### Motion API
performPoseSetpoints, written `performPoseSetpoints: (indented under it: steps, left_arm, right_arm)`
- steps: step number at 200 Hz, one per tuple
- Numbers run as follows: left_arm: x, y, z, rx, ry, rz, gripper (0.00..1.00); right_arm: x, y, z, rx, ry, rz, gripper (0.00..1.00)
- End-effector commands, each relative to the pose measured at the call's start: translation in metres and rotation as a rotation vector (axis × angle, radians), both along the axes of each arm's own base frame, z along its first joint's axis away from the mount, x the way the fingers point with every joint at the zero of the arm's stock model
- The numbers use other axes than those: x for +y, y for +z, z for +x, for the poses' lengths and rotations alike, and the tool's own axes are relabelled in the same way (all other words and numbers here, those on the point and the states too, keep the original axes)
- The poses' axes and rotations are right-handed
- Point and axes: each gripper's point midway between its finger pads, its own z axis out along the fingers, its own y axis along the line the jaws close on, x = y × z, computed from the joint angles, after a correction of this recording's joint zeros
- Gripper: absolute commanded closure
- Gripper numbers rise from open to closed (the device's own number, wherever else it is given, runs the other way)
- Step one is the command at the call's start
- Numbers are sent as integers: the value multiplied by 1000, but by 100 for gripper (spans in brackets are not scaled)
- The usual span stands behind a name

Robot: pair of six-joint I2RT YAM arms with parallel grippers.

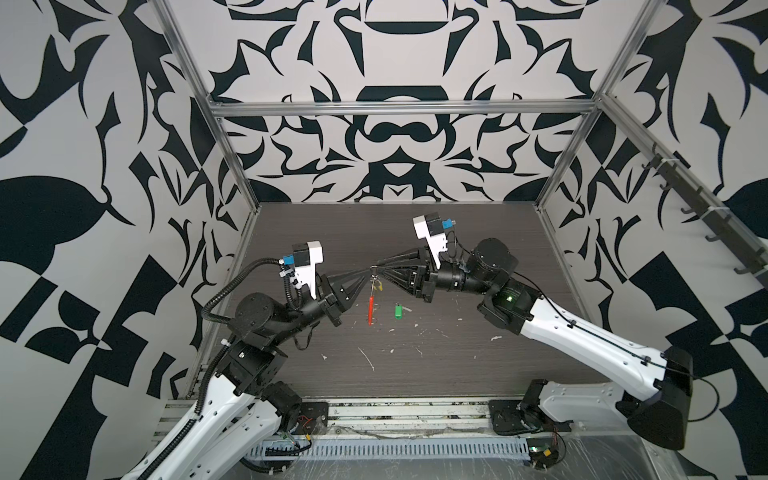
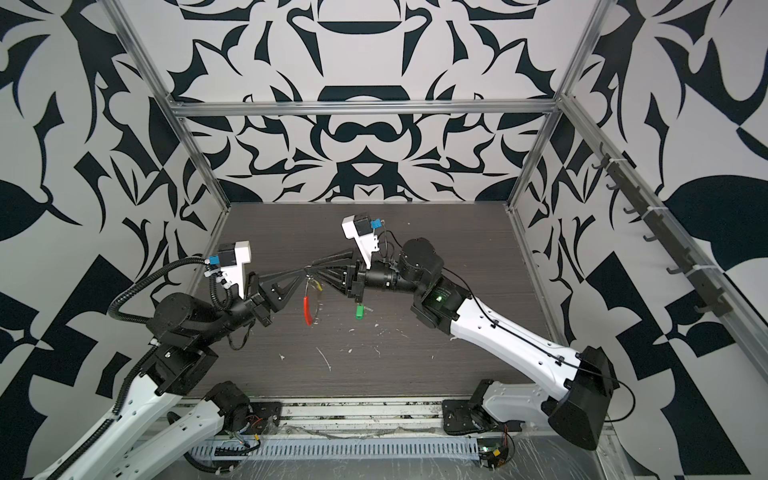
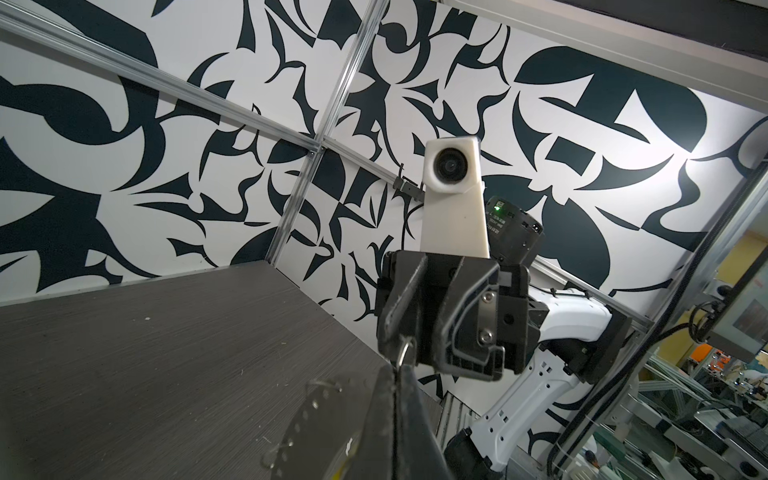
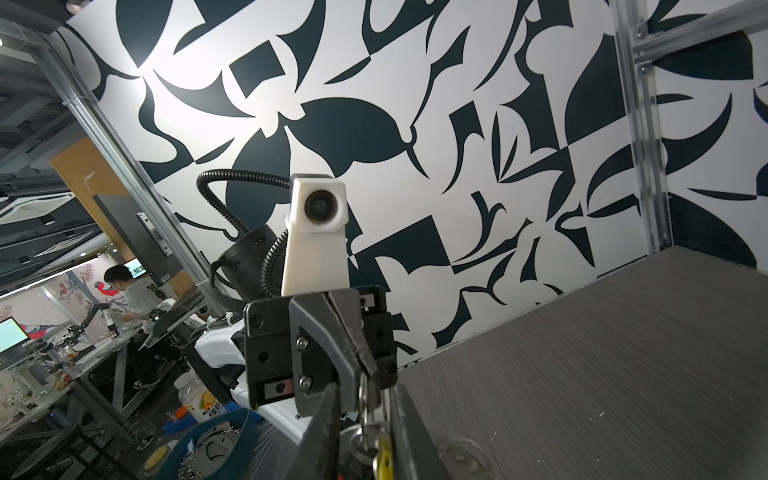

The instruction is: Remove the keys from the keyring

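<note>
Fingers [image 1: 347,289] tip-to-tip at keyring [image 1: 370,309], dark woodgrain tabletop [image 1: 457,374], seemingly scratched, patterned walls [image 1: 399,62].

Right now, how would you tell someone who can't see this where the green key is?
Find the dark wood-grain table. Near its middle, beside the hanging keyring with the red sleeve, towards the right arm, the green key lies flat on the tabletop. It is the only bright green thing lying there, loose among white flecks, while the yellow key hangs up on the ring.
</note>
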Motion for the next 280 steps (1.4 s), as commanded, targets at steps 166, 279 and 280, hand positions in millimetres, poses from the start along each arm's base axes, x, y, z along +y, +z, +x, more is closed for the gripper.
performPoseSetpoints:
  steps: [166, 279, 280]
  left_arm:
    - [10, 2, -21, -3, -25, 35, 63]
    - [-19, -4, -40, 119, -266, 192, 73]
    - [-19, -4, -39, 120, -265, 192, 73]
  right_arm:
    - [-13, 22, -19, -60, 118, -97, 100]
    - [-19, 8, -32, -94, 214, -261, 100]
    - [-19, 8, -32, -94, 214, -261, 100]
